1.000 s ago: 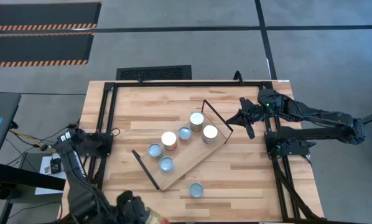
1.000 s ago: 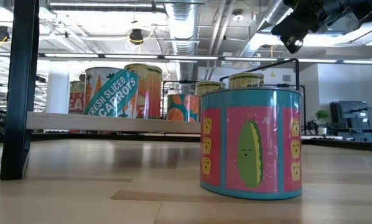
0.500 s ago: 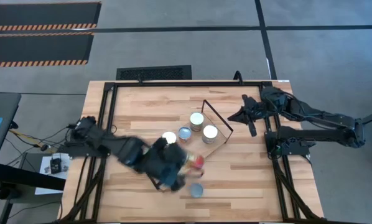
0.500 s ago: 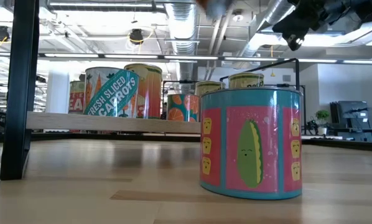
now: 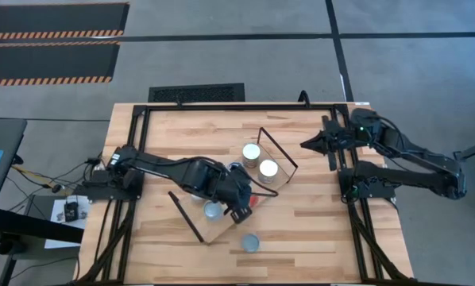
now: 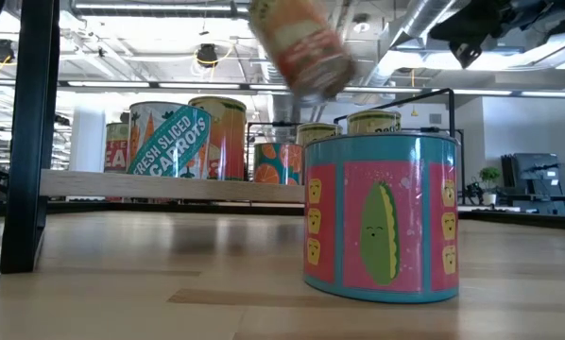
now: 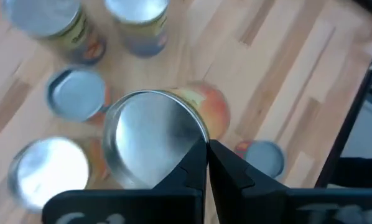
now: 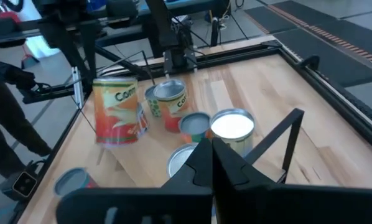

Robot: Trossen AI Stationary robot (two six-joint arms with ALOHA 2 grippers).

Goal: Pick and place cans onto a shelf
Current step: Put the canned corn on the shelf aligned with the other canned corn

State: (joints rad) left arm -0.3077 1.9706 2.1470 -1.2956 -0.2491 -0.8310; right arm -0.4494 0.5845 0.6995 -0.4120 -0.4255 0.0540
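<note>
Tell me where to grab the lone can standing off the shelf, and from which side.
Grip the lone can across its round side wall, coming straight down from above. It stands upright on the table, apart from the shelf, so fingers should fit either side. The left gripper is nearest but holds another can.

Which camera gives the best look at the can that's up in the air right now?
The right wrist view: the carried can shows whole, label side on. The low view shows it blurred, the left wrist view mostly its silver top, and the high view only a red sliver beside the left gripper.
</note>
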